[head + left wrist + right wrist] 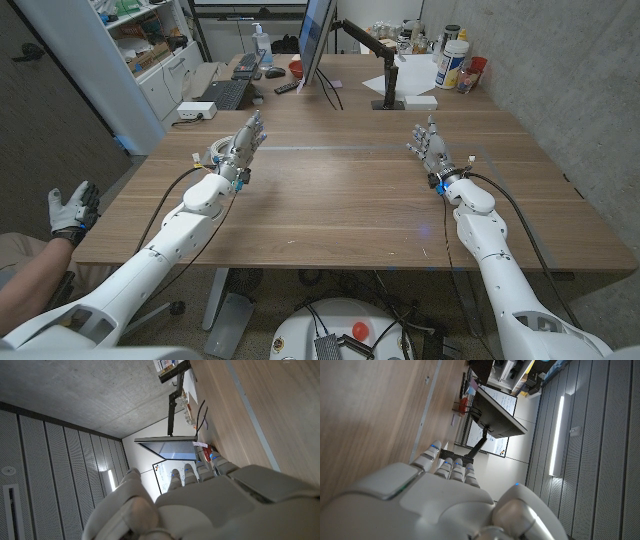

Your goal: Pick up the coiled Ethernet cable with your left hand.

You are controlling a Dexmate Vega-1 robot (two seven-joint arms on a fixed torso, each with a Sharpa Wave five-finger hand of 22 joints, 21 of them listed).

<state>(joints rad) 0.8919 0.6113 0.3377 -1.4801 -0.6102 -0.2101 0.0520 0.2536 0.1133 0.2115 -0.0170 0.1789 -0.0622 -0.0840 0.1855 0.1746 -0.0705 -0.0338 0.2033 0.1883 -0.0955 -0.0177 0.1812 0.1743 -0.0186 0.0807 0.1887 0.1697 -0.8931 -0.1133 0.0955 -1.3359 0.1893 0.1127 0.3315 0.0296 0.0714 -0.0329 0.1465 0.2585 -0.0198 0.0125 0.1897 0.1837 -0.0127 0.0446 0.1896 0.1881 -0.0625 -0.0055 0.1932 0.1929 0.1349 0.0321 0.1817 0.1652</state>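
The coiled Ethernet cable [214,155] is a pale loop lying near the table's left edge; my left hand hides part of it. In the head view my left hand [244,143] is just to the right of the coil, fingers stretched out and apart, holding nothing. I cannot tell whether it touches the cable. The left wrist view shows the palm of the left hand [210,505] with the fingers [192,471] reaching out. My right hand [429,147] is over the right side of the table, fingers spread and empty; the right wrist view shows the palm of the right hand [435,500].
A monitor [316,38] on an arm stands at the back middle, with a keyboard [228,93], a white box [196,111] and a remote [287,88] nearby. Bottles [452,60] crowd the back right corner. A person's gloved hand [72,210] is beyond the table's left edge.
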